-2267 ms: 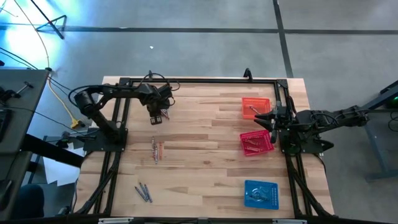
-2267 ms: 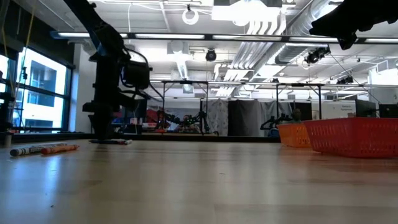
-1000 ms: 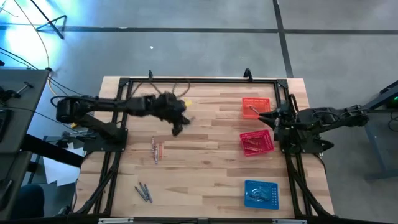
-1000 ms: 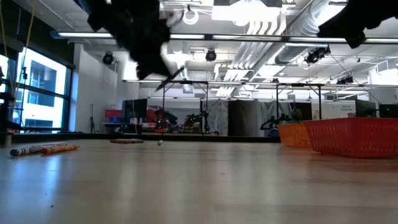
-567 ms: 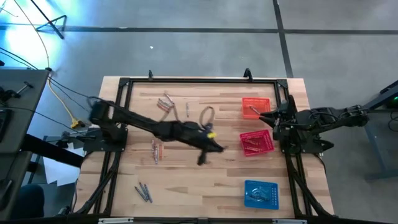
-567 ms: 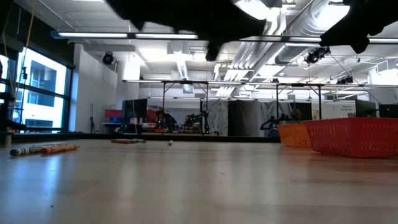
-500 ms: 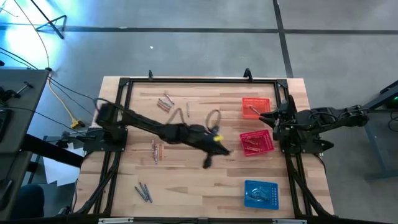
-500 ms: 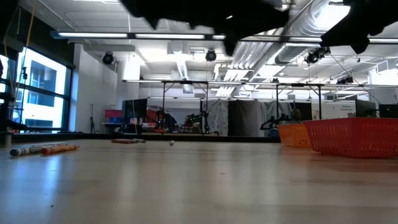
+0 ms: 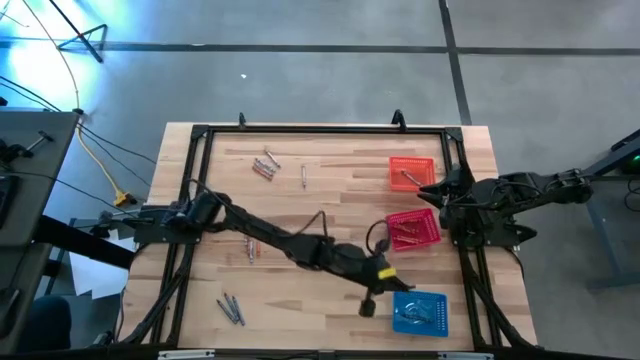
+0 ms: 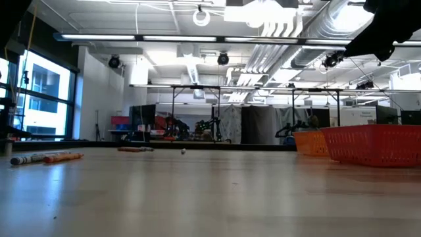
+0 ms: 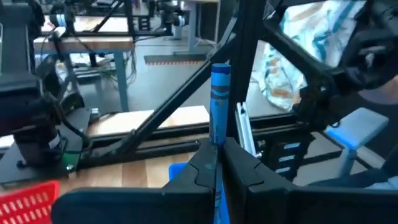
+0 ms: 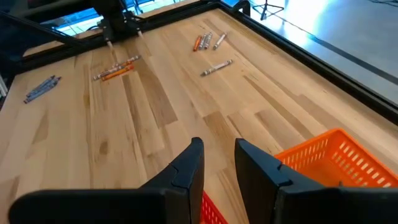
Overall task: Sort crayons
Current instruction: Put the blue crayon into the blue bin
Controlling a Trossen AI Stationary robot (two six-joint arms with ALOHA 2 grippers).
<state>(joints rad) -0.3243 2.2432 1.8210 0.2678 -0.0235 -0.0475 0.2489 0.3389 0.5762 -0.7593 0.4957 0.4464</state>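
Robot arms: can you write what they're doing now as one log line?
left hand: shut on blue crayon, beside blue basket | right hand: open, empty, waiting by red basket

Blue crayon (image 11: 219,102) upright, others (image 9: 251,243) scattered

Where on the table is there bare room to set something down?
Free: the wood between the crayon cluster at the far edge and the orange basket. Crowded: the right side, with the red basket, blue basket, the left gripper holding a blue crayon, and the waiting right gripper.
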